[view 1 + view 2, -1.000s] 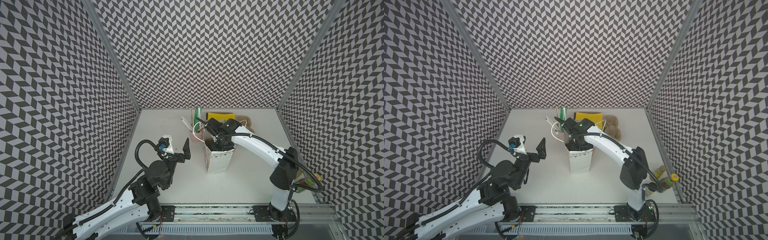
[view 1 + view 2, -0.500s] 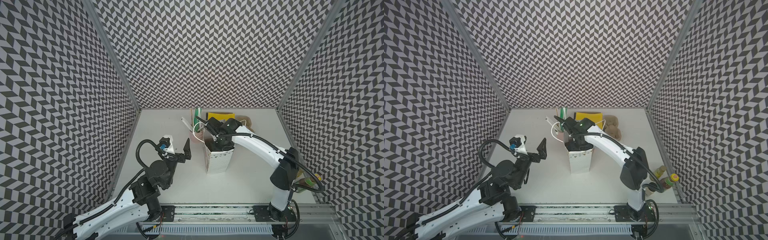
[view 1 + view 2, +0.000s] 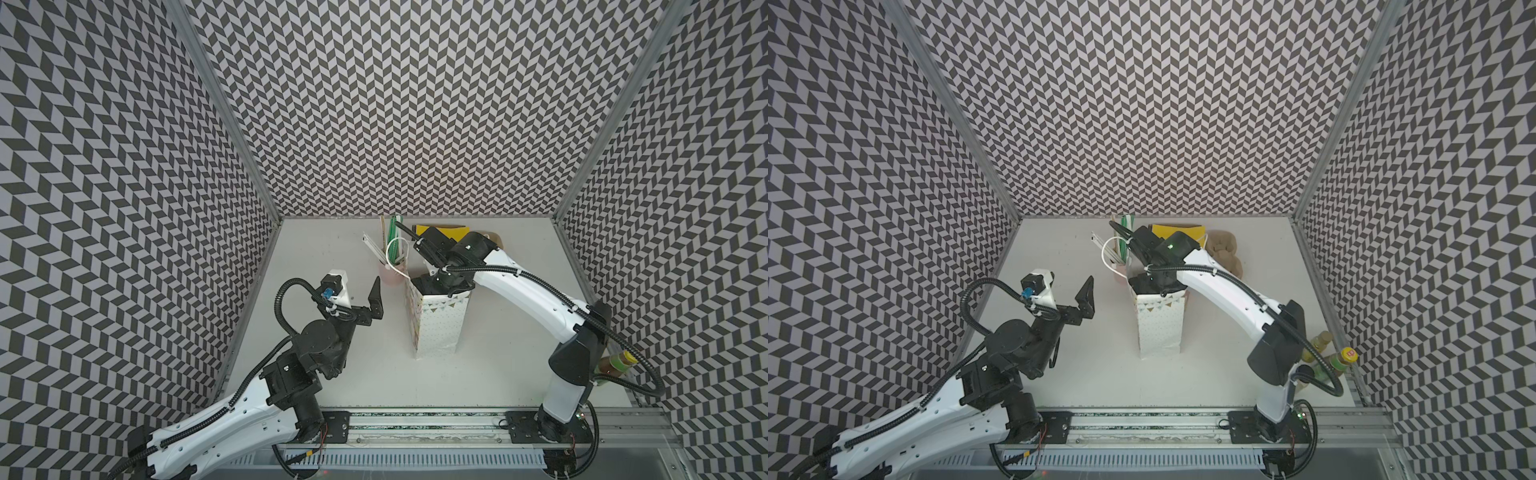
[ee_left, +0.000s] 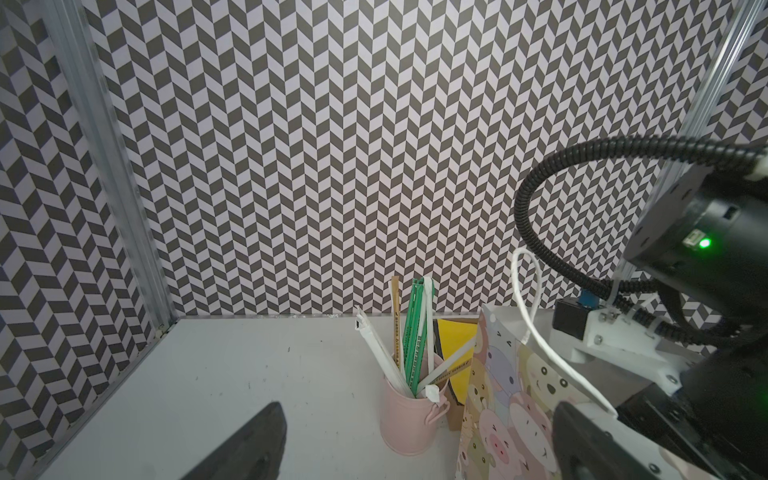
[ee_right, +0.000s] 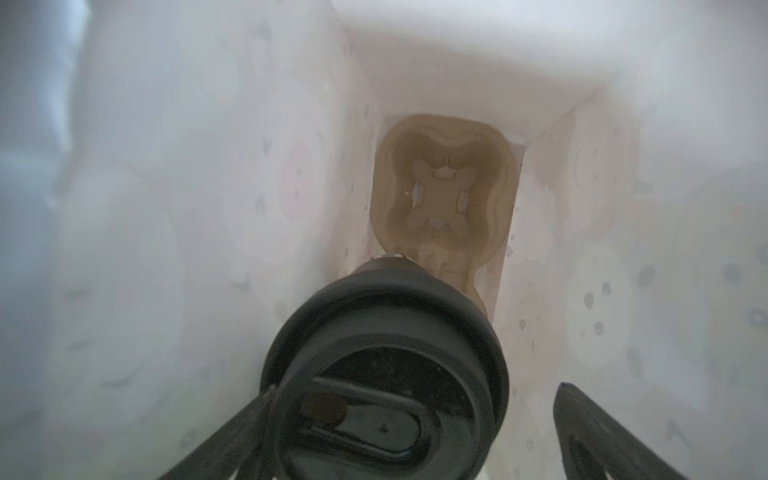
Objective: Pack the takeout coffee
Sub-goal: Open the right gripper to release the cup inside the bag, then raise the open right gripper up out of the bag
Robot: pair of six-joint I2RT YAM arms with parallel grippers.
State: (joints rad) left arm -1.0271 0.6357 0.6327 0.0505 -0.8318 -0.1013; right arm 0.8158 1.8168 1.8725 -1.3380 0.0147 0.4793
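Two wide-open grippers in both top views: left gripper [image 3: 357, 297] empty over bare table [image 3: 374, 374], right gripper [image 3: 441, 284] down inside the paper bag [image 3: 436, 328].

Left wrist: print on the straw wrappers [image 4: 415, 332] is too small to read.

Right wrist: takeout coffee [image 5: 386, 374] sits in the bag between spread fingers [image 5: 590, 436], one clearly not touching it, with a cardboard carrier [image 5: 440, 195] below and tight walls.

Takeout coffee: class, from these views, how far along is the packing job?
Done: the lidded takeout coffee sits inside the paper bag, apparently in the cardboard carrier. In hand: nothing. The right gripper is inside the bag, fingers spread wide at the cup. The left gripper hangs open outside. Left: withdraw the right arm.
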